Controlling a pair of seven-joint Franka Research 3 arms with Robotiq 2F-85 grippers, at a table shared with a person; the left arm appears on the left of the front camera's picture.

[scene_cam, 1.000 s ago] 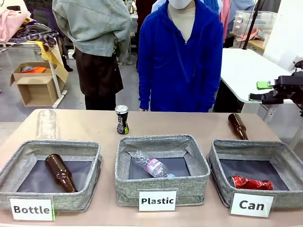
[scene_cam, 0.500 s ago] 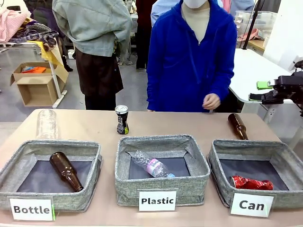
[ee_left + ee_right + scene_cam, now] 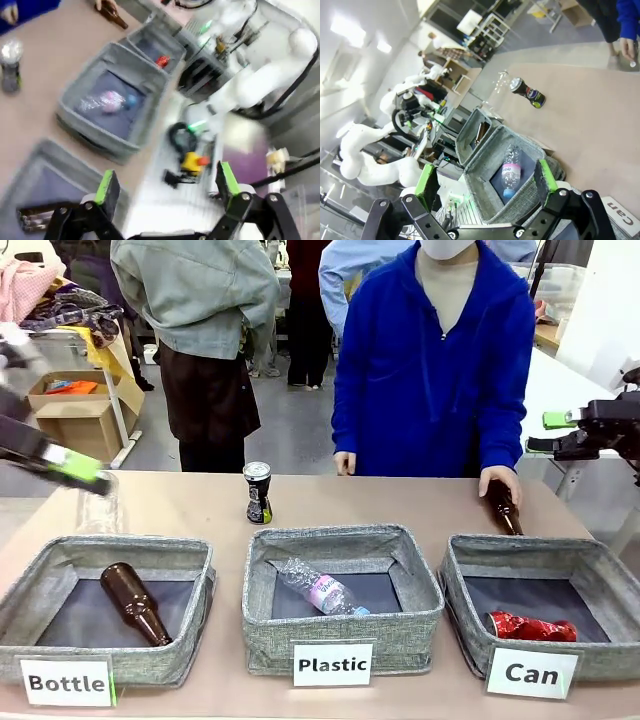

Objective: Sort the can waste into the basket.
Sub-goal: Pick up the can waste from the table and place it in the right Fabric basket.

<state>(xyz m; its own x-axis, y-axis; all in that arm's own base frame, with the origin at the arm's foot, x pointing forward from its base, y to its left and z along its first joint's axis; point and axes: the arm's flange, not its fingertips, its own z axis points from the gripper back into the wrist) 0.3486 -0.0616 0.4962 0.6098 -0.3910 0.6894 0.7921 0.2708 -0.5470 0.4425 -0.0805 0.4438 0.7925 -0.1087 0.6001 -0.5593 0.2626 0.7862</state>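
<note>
left gripper fingers apart, empty, blurred | right gripper fingers apart, empty | red can lying in Can basket, lower right of front view | black can upright on table, centre, behind Plastic bin

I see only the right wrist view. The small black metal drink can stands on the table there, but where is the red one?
Observer: The red dented metal can lies inside the grey fabric basket labelled "Can", by its front wall.
Operator: Is anything close behind this basket?
Observer: A person's hand is on a brown glass bottle lying just behind it.
Operator: And the left gripper?
Observer: The left gripper is open and holds nothing.
</note>
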